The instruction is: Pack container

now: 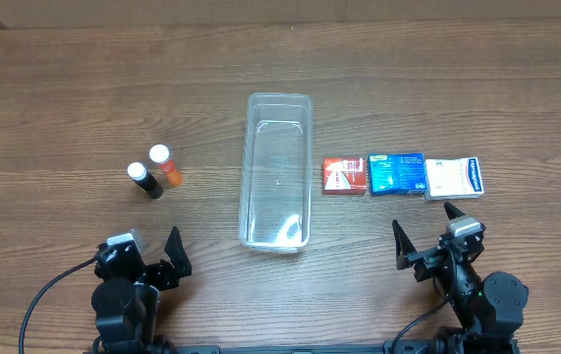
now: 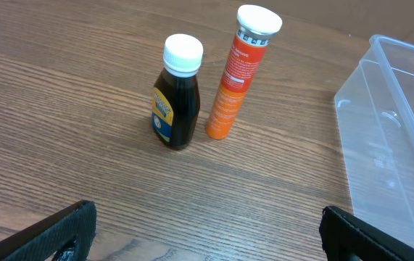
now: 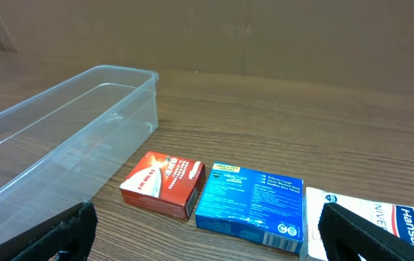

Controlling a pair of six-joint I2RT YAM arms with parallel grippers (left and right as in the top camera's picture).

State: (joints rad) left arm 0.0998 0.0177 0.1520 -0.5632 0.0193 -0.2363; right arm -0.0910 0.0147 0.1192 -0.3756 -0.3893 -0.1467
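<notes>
The clear plastic container [image 1: 278,172] lies empty in the middle of the table; it also shows in the left wrist view [image 2: 395,138] and the right wrist view [image 3: 54,138]. Left of it stand a dark bottle with a white cap [image 1: 145,182] [image 2: 176,94] and an orange tube [image 1: 166,166] [image 2: 239,72]. Right of it lie a red box [image 1: 343,176] [image 3: 164,183], a blue box [image 1: 397,174] [image 3: 250,205] and a white box [image 1: 454,178] [image 3: 366,217]. My left gripper [image 1: 152,258] [image 2: 207,235] is open and empty near the front edge. My right gripper [image 1: 437,246] [image 3: 207,232] is open and empty, in front of the boxes.
The wooden table [image 1: 64,98] stretches around everything. A brown wall [image 3: 265,36] stands behind the table in the right wrist view.
</notes>
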